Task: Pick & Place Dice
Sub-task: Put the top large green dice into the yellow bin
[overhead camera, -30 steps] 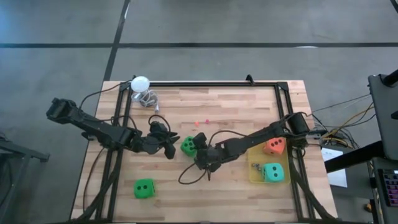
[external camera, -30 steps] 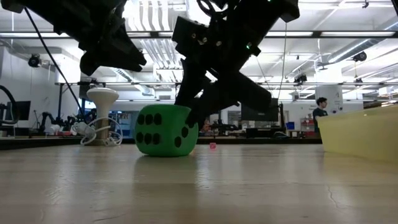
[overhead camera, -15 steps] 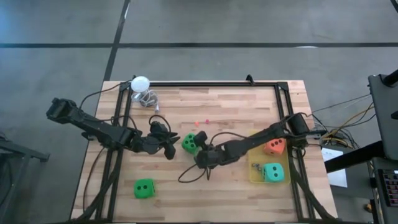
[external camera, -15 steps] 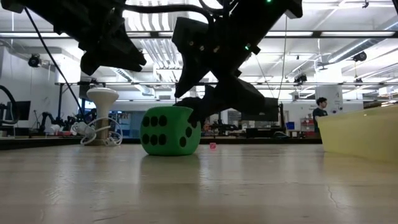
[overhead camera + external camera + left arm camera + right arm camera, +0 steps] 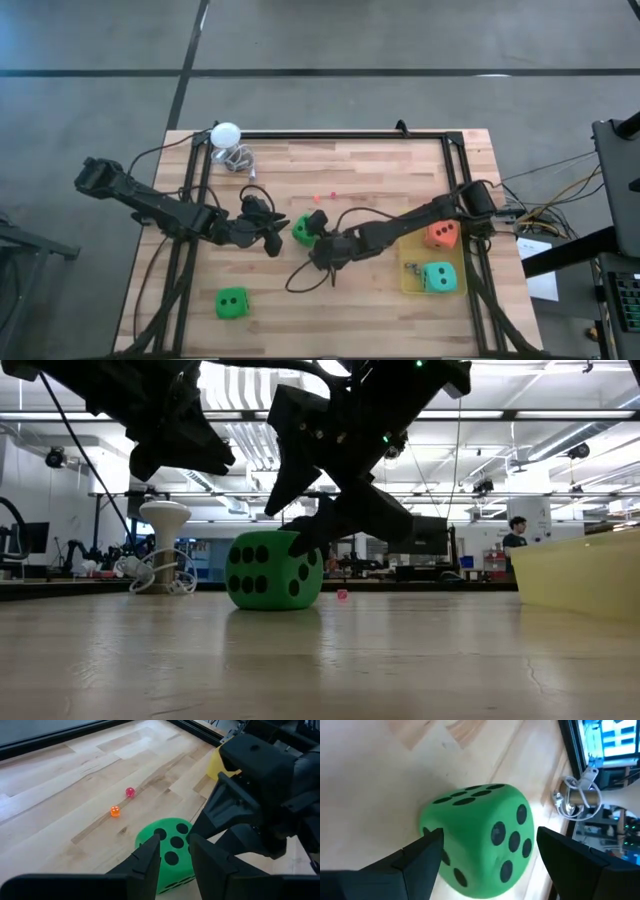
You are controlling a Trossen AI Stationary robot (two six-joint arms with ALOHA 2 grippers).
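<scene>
High view: yellow tray point(image 5: 408, 283) holds teal die point(image 5: 438, 277).

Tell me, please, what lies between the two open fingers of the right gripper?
The right wrist view shows a green die between the fingers of the open right gripper. The high view shows the same die at mid-table.
</scene>
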